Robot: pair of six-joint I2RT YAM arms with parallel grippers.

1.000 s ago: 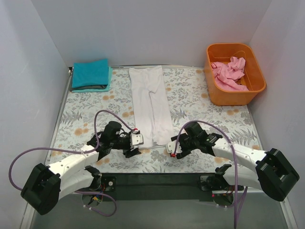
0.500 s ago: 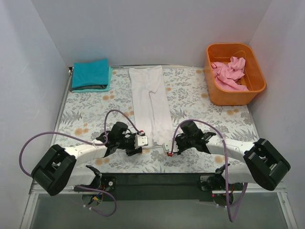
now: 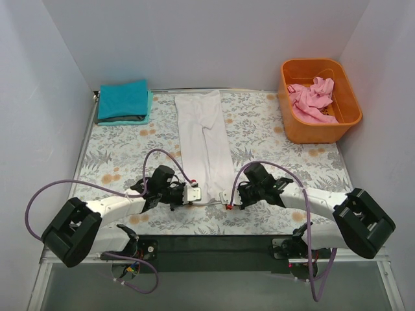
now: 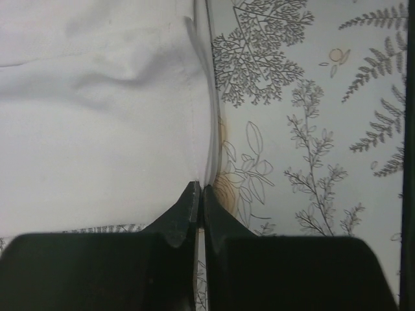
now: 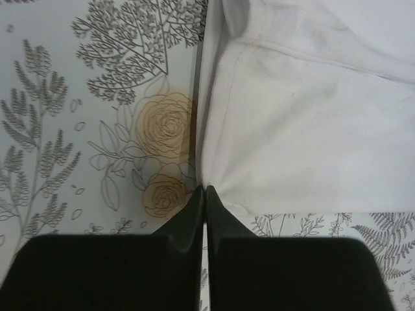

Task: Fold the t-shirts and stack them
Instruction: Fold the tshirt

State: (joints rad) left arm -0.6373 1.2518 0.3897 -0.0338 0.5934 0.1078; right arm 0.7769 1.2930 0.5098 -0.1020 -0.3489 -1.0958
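Top external view: the white t-shirt (image 3: 204, 142) lies flat as a long narrow strip down the middle of the table (image 3: 272, 136), running from the upper centre of the frame towards the lower centre. The left fingers (image 3: 193, 194) sit at its lower left corner and the right fingers (image 3: 224, 197) at its lower right corner, both low on the table.

Left wrist view: the fingers (image 4: 185, 214) are closed together, with the shirt's stitched side edge pinched at their tips. The cloth fills the left half of the frame.

Right wrist view: the fingers (image 5: 188, 214) are likewise closed, tips meeting on the corner of the hem. The cloth fills the right half of the frame.

The teal t-shirt (image 3: 123, 100) lies folded in the upper left corner of the table, well apart from the white one. The pink t-shirt (image 3: 312, 97) is crumpled inside the orange tub (image 3: 318, 133) at the upper right.
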